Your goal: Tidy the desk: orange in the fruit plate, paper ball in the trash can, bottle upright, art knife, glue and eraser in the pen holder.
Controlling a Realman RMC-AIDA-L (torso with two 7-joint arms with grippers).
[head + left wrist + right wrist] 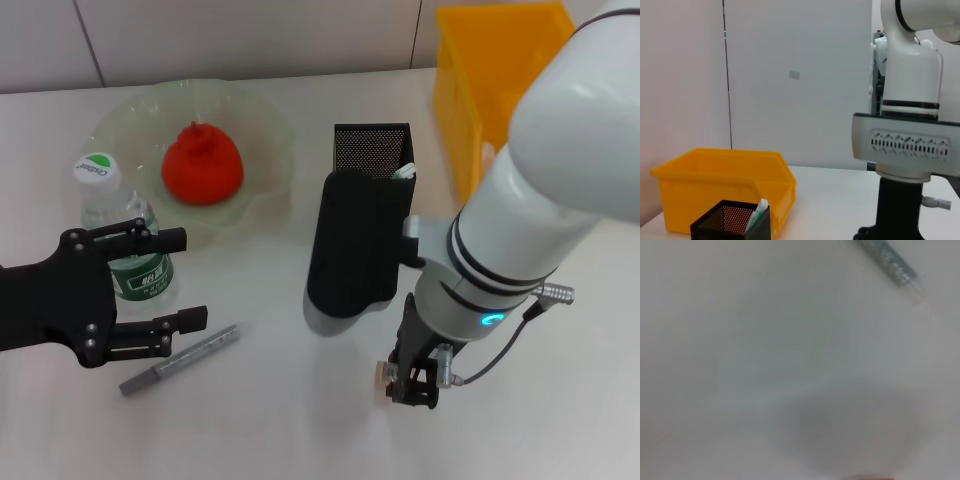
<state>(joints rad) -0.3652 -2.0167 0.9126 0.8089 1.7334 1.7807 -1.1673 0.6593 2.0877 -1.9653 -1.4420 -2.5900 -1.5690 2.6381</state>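
Right gripper down at the eraser.
Eraser touches its left side; finger spread indiscernible. Left gripper wide open, empty.

green logo on bottle cap, wording unreadable

My orange, red-orange with a puckered top, sits inside the fruit plate, a translucent pale-green bowl with a wavy rim at the far left of the desk. Just in front of the plate my bottle stands upright, white cap with a green mark on top, green label around its body. The black mesh pen holder stands upright in the middle, with something white poking above its rim. The yellow trash can sits to its far right. The gray art knife lies flat on the desk in front of the bottle. The small beige eraser lies near the front, right of centre.
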